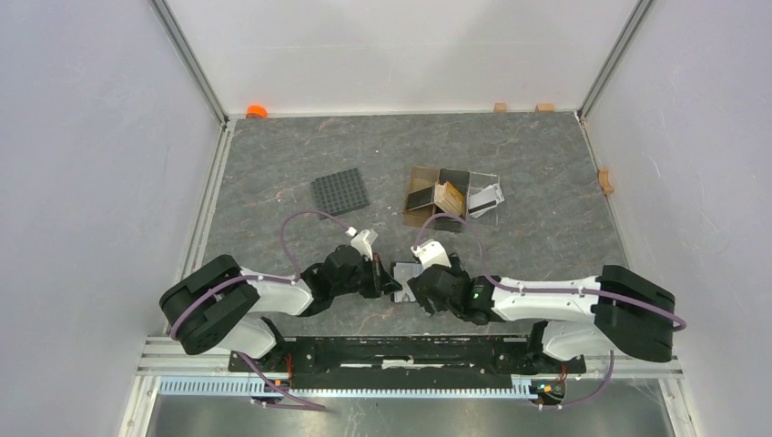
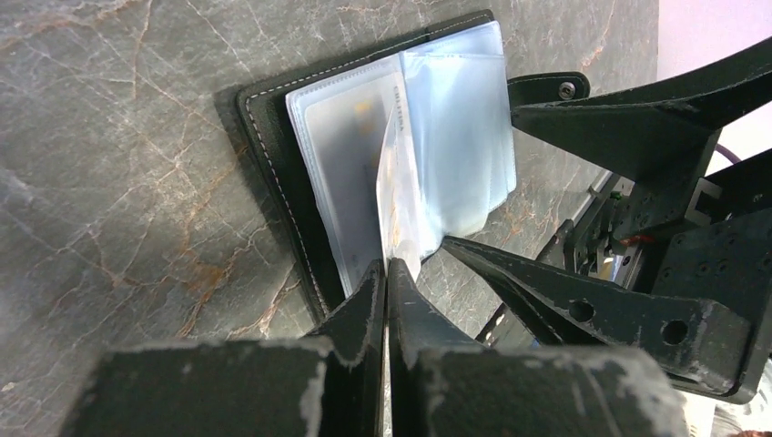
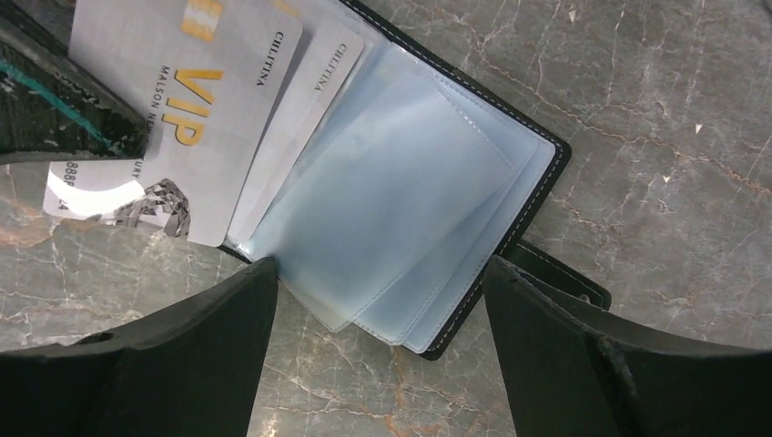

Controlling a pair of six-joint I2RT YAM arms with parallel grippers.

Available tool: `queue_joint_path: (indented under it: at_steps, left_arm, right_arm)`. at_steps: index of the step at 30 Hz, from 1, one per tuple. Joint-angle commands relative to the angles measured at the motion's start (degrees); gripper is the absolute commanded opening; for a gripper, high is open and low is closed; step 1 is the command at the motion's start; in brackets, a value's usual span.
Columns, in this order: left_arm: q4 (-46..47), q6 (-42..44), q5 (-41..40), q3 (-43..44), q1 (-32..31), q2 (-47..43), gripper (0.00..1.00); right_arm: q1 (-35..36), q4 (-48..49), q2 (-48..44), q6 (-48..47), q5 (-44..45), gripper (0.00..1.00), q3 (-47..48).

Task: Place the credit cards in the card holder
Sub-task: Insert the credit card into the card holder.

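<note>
Card holder point(image 1: 407, 271) lies open on the bench point(image 1: 273, 164) at the lower middle of the top view, directly between the two tools. In the left wrist view its black stitched cover point(image 2: 273, 155) faces down, and its clear sleeves point(image 2: 460, 118) fan upward. Its strap tab point(image 2: 546, 88) projects at the upper right. Left tool point(image 2: 387, 269) is clenched on a whitish credit card point(image 2: 398, 200), seen edge-on there. The card's far end sits among the sleeves near the fold. In the right wrist view the same card point(image 3: 200, 109) shows gold "VIP" print at the upper left. It overlaps a second card point(image 3: 319, 82) already seated inside a sleeve. Right tool point(image 3: 380, 273) is released, its fingers point(image 3: 182, 364) spread wide on either side of the holder's lower edge. Contact with the holder cannot be determined. Higher on the bench in the top view stand a black gridded mat point(image 1: 340, 191) and, beside each other, a brown compartment box point(image 1: 423, 196) and a clear tray point(image 1: 487, 194). A tan-orange card point(image 1: 448, 194) leans in the box.
</note>
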Motion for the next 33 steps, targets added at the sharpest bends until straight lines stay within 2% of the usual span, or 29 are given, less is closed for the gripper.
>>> queue_joint_path:
  at_steps: [1, 6, 13, 18, 22, 24, 29, 33]
  left_arm:
    - [-3.88, 0.71, -2.95, -1.34, 0.21, -1.52, 0.02]
    - [-6.62, 2.30, -4.88, -1.52, 0.39, -2.87, 0.02]
    - [-7.50, 3.15, -5.70, -1.87, 0.74, -2.65, 0.02]
    - [-7.57, 2.78, -5.47, -2.14, 0.83, -3.58, 0.02]
    - [-7.85, 2.36, -5.90, -2.14, 0.83, -4.04, 0.02]
    - [-7.78, 2.19, -5.86, -2.18, 0.83, -3.96, 0.02]
    - [-7.60, 1.83, -5.50, -2.31, 0.83, -3.68, 0.02]
    - [-7.33, 1.66, -5.51, -2.61, 0.83, -3.85, 0.02]
  right_arm:
    - [0.22, -1.95, 3.81, 1.72, 4.46, 0.88, 4.56]
    - [-0.18, -10.14, 2.86, 5.01, 9.25, 0.87, 4.50]
    - [-4.68, -8.37, -5.28, 3.88, 5.02, 0.84, -0.64]
    - [-6.31, -2.15, -11.83, 3.57, -5.55, 0.74, -2.64]
    - [-7.03, 5.70, -16.69, 9.66, -13.57, 0.65, -6.30]
    - [-7.77, 10.62, -18.06, 12.29, -16.06, 0.62, -8.71]
    - [-12.53, 15.33, -17.91, 15.90, -19.80, 0.50, -12.96]
    - [-15.14, 20.40, -17.68, 16.98, -22.91, 0.47, -16.37]
